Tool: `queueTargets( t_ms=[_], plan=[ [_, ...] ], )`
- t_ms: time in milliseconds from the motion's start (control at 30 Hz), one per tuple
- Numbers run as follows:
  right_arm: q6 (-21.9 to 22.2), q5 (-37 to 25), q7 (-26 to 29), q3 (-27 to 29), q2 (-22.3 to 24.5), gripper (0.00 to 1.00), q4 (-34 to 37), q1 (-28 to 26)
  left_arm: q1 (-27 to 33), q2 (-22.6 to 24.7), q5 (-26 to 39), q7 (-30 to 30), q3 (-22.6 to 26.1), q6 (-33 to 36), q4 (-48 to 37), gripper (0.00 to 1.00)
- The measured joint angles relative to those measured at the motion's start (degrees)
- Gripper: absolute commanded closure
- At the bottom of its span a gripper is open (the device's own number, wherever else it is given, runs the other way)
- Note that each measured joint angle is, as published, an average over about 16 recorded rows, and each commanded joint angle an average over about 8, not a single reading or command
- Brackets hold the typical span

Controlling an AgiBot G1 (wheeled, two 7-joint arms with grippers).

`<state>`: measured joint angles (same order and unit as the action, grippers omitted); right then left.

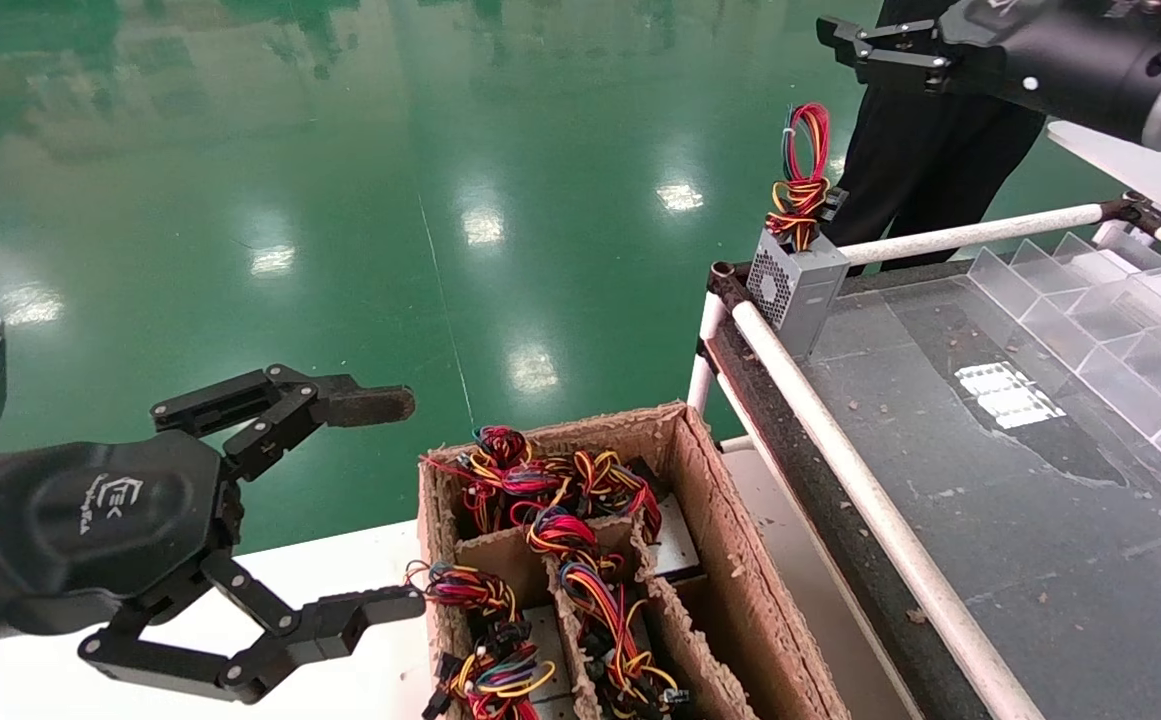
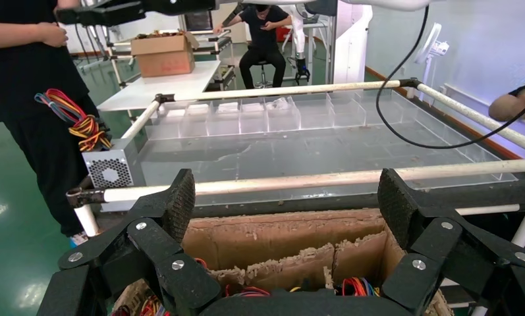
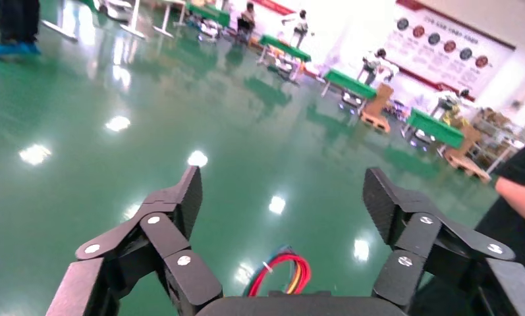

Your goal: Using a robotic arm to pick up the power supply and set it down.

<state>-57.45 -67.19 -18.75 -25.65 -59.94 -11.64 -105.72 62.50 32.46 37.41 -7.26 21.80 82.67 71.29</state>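
The power supply (image 1: 798, 285), a small grey box with a vent grille, stands on the far left corner of the dark framed table (image 1: 1000, 520). Its red and yellow wire loop (image 1: 802, 180) sticks up from it. It also shows in the left wrist view, power supply (image 2: 111, 171). My right gripper (image 1: 835, 45) hangs open high above and to the right of it, holding nothing; its wrist view shows the wire loop (image 3: 279, 273) below the right gripper (image 3: 284, 197). My left gripper (image 1: 385, 505) is open and empty beside the cardboard box (image 1: 710, 560), facing it, left gripper (image 2: 287, 197).
The divided cardboard box holds several more wire bundles (image 1: 560, 500) and stands on a white surface (image 1: 360, 570). White pipe rails (image 1: 860, 490) edge the table. A clear compartment tray (image 1: 1110, 330) lies at its far right. A person in black (image 1: 930, 150) stands behind the table.
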Motion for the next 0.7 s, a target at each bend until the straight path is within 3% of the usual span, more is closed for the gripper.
queueTargets(
  t_ms=[700],
  plan=[
    [-11.8, 10.6, 12.3, 4.0, 10.4, 0.0, -25.9, 18.5, 0.0, 0.0, 0.0, 0.0, 0.0, 0.0, 0.0, 0.0]
  ],
)
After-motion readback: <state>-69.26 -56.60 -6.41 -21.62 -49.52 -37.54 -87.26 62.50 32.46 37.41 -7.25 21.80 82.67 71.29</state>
